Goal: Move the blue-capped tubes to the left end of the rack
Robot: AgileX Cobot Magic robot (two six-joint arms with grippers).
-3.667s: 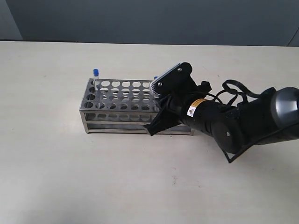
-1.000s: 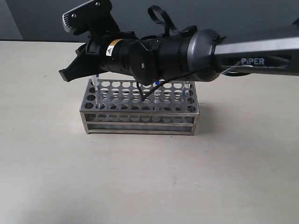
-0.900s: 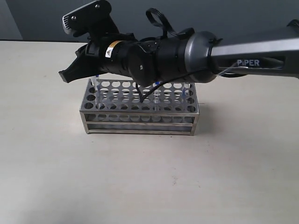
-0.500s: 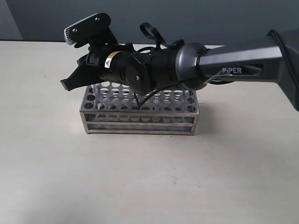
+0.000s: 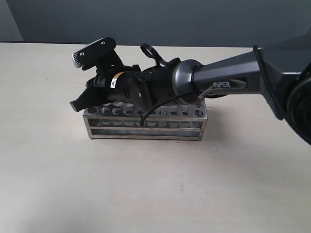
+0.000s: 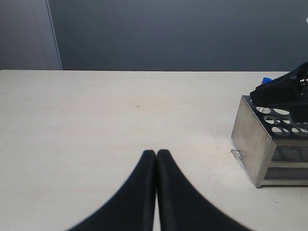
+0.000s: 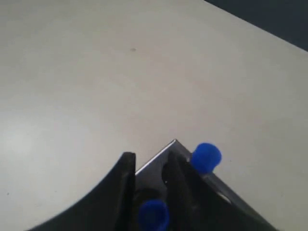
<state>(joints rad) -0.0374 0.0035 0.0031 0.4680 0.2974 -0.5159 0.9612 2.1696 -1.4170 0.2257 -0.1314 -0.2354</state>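
Silvery perforated metal rack [image 5: 146, 127] standing level, two blue-capped tubes [image 7: 206, 157] at its left-end corner

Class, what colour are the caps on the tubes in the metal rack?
Bright blue; the small round tube caps show best in the right wrist view.

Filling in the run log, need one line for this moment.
right pincer: astride blue-capped tube at rack left end, grip unclear | left pincer: shut, apart from rack
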